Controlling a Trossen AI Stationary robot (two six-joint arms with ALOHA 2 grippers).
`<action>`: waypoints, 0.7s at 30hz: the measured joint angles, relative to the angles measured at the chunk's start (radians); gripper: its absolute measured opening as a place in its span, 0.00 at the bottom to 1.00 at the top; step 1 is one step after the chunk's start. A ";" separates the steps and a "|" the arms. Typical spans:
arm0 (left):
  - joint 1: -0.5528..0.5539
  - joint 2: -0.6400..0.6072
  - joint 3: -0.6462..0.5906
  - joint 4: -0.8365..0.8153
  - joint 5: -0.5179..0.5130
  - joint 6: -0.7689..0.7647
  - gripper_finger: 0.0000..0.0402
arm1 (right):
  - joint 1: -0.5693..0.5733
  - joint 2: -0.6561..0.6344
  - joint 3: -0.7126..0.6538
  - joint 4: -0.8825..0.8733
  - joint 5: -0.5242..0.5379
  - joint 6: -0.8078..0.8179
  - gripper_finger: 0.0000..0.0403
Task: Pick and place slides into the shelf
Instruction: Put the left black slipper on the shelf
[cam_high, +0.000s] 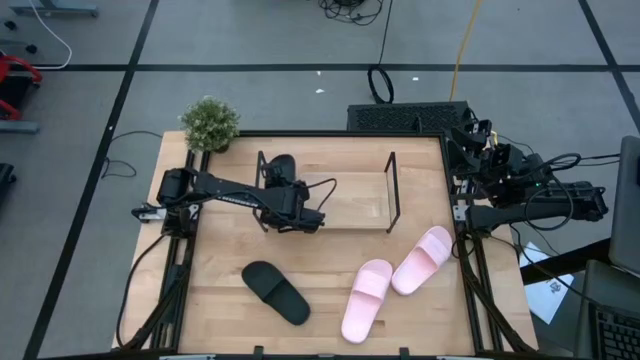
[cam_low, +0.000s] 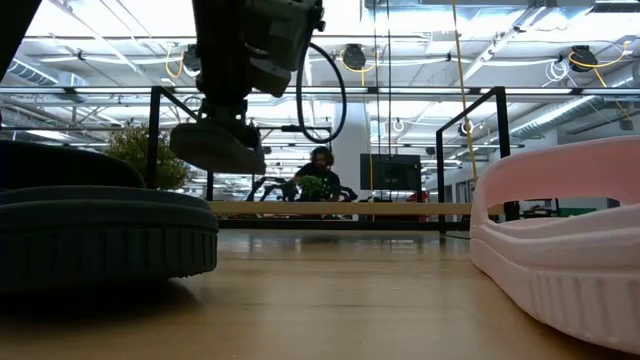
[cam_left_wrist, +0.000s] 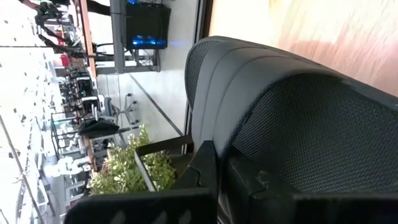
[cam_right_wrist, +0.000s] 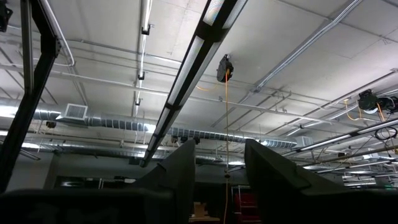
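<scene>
- The light wooden table (cam_high: 220, 290): you have three of four sandals lying on it, so the task is at its first placement, by the look of it.
- The low rack of thin black metal rods with a light wooden base (cam_high: 392, 190): the left gripper (cam_high: 283, 172) hangs over its left end, and the rest of the base, toward the right posts, lies open. No sandal yet rests on it.
- The parked right arm (cam_high: 530, 195): it sits folded off the table's right edge, well apart from the work, with the fingers of the right gripper (cam_right_wrist: 217, 180) parted and pointing at the ceiling.
- The two light pink broad-strap slides (cam_high: 368, 298): side by side at the near right of the table, well away from your left gripper, still to be moved.
- The matte black slide on the table (cam_high: 275, 291): near of the left gripper, with bare wood around it.
- The held matte black slide (cam_low: 218, 146): the left gripper is clamped on it, clear above the table in the low view. Watch the rack's left posts just beside it as you lower.
</scene>
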 joint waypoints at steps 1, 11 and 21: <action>0.001 0.000 -0.004 0.006 0.000 -0.001 0.00 | 0.000 0.000 0.000 0.000 0.000 0.000 0.32; 0.003 -0.001 -0.047 0.091 0.002 0.043 0.00 | 0.000 0.000 0.000 0.000 0.000 0.000 0.32; 0.004 -0.001 -0.104 0.129 0.010 0.037 0.00 | 0.000 0.000 0.000 0.000 0.000 0.000 0.32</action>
